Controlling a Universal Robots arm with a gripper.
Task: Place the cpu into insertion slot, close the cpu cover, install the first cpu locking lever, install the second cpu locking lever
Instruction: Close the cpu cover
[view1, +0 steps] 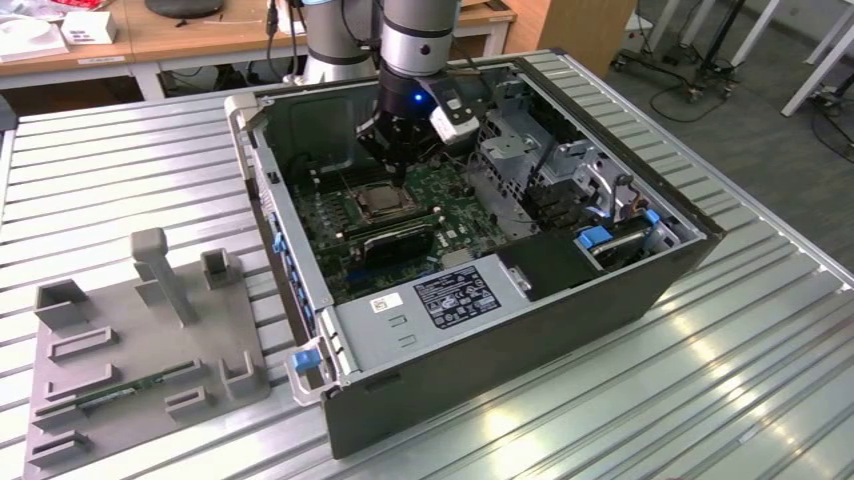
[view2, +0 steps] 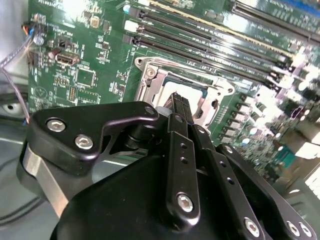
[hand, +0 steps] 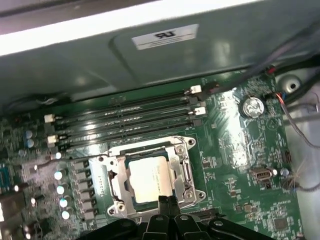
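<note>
- First wrist view: my gripper has its two fingertips drawn tight together with nothing between them, poised just beside one edge of the socket.
- The cpu lies flat in the insertion slot, its pale metal top facing up.
- The cpu cover lies down around the chip, whose top shows through the cover's square window.
- I cannot tell from these views how the locking levers sit.
- In the second wrist view my closed fingers point down at the silvery frame, near it; I cannot tell whether they touch it.
- Long memory slots run along the far side of the socket on the green motherboard.
- In the exterior view my arm reaches down into the open computer case, with a black upright part beyond the memory slots beside the socket.
- A grey fixture tray sits on the ribbed metal table to the exterior view's left of the case.
</note>
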